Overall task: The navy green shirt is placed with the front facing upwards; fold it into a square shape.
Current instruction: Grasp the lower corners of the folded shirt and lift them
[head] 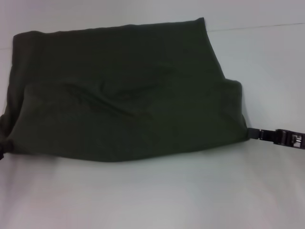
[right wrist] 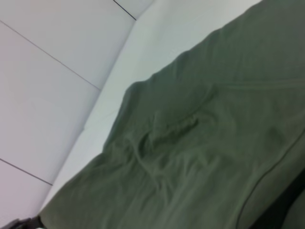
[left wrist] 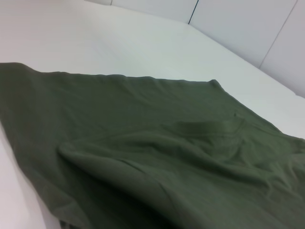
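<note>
the navy green shirt [head: 124,95] lies folded over on the white table [head: 152,200], plain side up, wrinkled across its middle. the right gripper [head: 251,133] reaches in low from the right, its claw clamped together on the shirt's near right corner. the left gripper [head: 1,153] barely shows at the shirt's near left corner, and its claw is shut too.

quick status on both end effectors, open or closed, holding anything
Left end effector: at the dark olive-green cotton shirt's near left corner, shut.
Right end effector: shut on its near right corner.

White table [head: 152,200]; pale panelled wall [right wrist: 47,95].
</note>
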### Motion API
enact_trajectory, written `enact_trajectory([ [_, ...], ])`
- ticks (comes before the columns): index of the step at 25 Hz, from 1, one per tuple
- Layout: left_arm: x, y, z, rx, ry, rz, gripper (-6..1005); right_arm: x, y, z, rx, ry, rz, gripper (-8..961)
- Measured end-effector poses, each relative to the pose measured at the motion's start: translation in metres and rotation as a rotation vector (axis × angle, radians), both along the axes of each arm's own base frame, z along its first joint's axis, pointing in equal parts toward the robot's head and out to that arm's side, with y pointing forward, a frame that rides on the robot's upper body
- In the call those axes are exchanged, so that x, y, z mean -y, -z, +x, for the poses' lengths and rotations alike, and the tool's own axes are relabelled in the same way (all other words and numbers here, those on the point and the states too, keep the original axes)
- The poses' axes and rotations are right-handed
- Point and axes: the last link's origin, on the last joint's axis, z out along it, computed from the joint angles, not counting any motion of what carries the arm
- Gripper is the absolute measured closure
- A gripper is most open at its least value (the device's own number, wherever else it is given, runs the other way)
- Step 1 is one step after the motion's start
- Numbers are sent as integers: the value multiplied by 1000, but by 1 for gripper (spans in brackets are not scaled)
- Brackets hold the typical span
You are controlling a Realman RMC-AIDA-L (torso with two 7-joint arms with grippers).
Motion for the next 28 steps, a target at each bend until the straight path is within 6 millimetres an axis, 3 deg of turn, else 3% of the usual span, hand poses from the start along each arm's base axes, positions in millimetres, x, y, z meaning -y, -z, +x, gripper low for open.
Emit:
enact_trajectory([
  [8,31,-3,-3,54,4,-14,994,25,-10,1,-54,-70,49,945],
  [17,65,-7,-4,132,56,-10,994,41,-6,2,-10,-169,34,945],
  [28,82,-5,-11,133,39,-14,995,77,-1,7,-2,-254,-17,945],
])
